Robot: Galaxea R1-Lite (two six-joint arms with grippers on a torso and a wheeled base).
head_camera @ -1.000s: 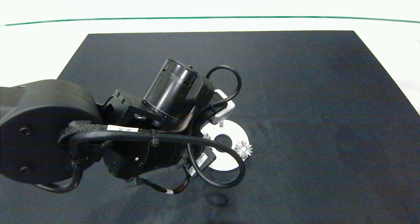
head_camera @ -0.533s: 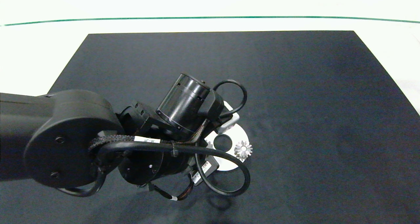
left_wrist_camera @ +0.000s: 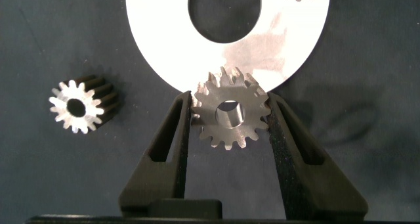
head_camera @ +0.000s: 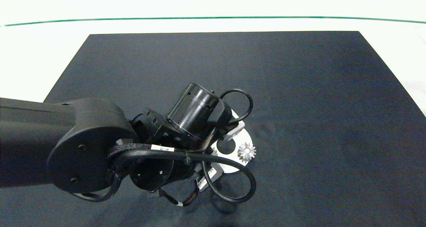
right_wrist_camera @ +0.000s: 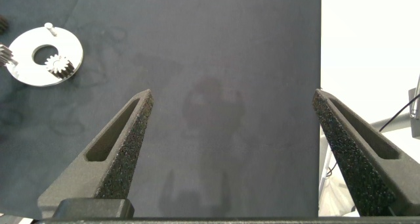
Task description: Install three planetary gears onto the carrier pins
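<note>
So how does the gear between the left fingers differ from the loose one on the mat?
The gripped gear sits between the left gripper fingers at the white disc edge; the loose gear lies untouched on the black mat, clear of the disc. The gripped gear looks larger, being nearer the camera. Both are silvery and toothed, with round centre holes.

Overhead we look down; our left wrist sits close above the white disc, our right wrist sees it from afar.

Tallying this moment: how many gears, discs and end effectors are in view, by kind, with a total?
Planetary gears: 3
White disc: 1
End effectors: 2 (left end effector, right end effector)
Total: 6
</note>
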